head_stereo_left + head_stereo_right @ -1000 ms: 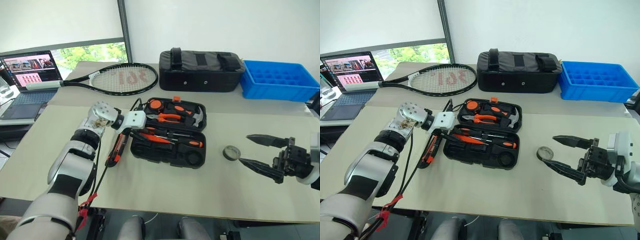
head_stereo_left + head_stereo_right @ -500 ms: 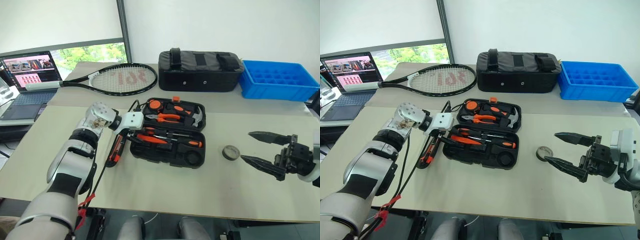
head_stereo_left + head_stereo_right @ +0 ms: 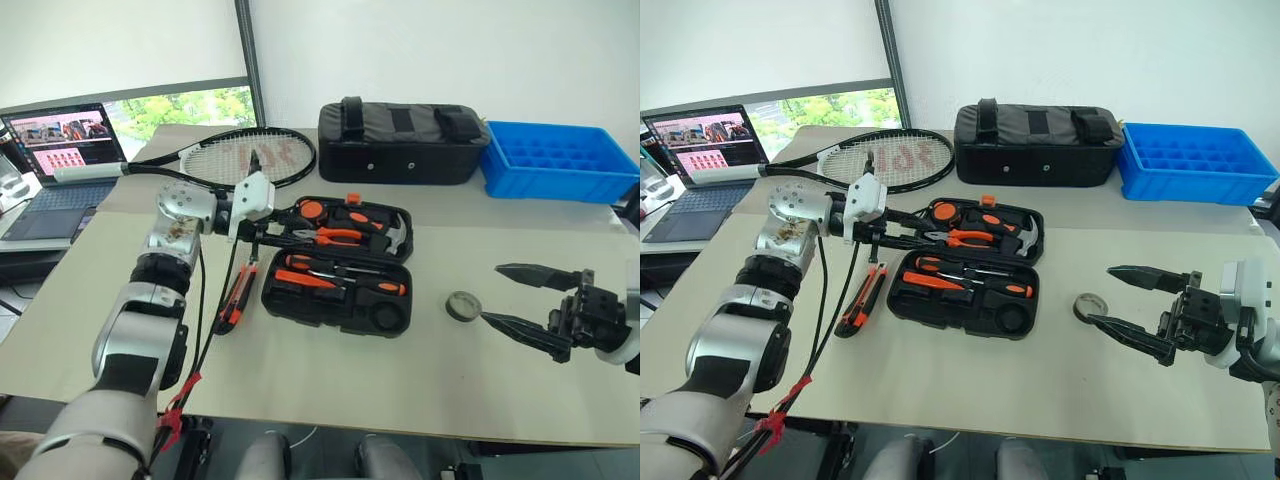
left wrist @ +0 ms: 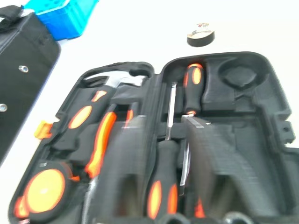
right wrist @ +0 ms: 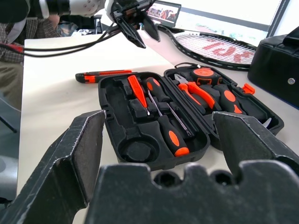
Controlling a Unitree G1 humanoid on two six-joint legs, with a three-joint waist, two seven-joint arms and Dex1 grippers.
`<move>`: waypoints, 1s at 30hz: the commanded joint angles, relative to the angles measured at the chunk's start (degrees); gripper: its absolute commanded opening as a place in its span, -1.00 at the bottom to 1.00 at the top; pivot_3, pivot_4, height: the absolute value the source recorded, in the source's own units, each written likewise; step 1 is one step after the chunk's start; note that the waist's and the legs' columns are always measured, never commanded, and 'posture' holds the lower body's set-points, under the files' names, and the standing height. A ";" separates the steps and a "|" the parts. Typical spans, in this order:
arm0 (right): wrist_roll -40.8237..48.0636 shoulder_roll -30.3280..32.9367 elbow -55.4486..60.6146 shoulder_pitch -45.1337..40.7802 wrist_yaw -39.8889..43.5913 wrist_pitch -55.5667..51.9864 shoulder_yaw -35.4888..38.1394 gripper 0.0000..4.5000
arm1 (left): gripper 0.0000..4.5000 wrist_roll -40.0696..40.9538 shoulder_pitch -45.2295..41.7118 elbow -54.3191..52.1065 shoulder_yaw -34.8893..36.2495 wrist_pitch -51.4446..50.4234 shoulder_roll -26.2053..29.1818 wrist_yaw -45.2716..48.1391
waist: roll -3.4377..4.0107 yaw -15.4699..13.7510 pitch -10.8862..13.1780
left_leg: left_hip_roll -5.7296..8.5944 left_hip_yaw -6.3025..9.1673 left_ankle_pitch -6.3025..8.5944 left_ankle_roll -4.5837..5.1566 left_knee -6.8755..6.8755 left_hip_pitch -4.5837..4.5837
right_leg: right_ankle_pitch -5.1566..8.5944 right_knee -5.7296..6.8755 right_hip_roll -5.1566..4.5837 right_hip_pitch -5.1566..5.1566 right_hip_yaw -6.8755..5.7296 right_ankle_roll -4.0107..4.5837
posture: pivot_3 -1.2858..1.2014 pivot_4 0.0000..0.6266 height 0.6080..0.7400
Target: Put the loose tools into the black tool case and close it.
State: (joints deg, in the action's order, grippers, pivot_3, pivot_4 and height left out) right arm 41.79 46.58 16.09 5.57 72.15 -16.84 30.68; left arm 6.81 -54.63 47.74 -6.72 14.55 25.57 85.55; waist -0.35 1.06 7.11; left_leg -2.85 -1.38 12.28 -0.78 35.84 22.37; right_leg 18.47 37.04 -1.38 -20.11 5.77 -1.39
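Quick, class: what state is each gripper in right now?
Left gripper: partly open, holding nothing.
Right gripper: open, holding nothing.

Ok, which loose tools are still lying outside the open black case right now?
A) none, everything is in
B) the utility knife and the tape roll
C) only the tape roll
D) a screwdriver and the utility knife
B: the orange-black utility knife lies on the table by the left side of the black tool case, and the grey tape roll sits to its right, while the screwdrivers rest in their slots.
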 commanded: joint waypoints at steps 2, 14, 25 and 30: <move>0.47 0.05 0.37 -0.91 -0.21 1.24 0.01 0.88 | -0.99 -0.86 3.50 -2.73 -0.95 -1.20 -1.60 -3.60 | -0.03 -0.11 0.02 | -0.01 0.04 -0.01 0.00 0.04 0.02 | 0.00 0.04 0.02 -0.01 -0.01 0.00 | 0.03 -0.52 0.51; -1.82 0.10 -0.39 -0.18 -0.35 2.99 -0.51 0.88 | -0.99 -13.77 5.31 7.38 -9.59 4.49 -1.68 -11.98 | -0.05 -0.29 0.00 | 0.03 0.06 -0.01 -0.01 0.09 0.00 | 0.02 0.00 0.00 0.06 0.00 -0.04 | 0.03 -0.52 0.51; -2.42 0.42 -0.72 -0.21 -0.59 2.91 -1.07 0.88 | -0.99 -1.84 5.54 0.09 -2.53 -1.93 -2.75 -5.92 | 0.08 0.04 -0.08 | 0.03 0.06 -0.12 0.08 0.12 -0.14 | 0.10 0.10 0.04 0.14 0.06 -0.34 | 0.03 -0.52 0.51; -2.50 0.19 -1.91 -1.50 0.01 3.48 -2.28 0.88 | -0.99 2.09 5.77 -3.62 0.93 -5.90 -2.02 -5.91 | 0.06 -0.19 -0.05 | 0.02 0.07 -0.11 0.09 0.08 0.08 | -0.03 0.04 0.05 -0.03 0.03 -0.11 | 0.03 -0.52 0.51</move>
State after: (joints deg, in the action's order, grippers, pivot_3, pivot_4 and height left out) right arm 39.00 46.57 13.77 4.89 71.97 -14.81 27.90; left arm 7.98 -48.13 45.60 -7.29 9.38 22.69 81.24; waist -0.28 0.87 7.06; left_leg -2.81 -1.30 12.17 -0.68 35.92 22.45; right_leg 18.43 37.07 -1.34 -20.13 5.81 -1.49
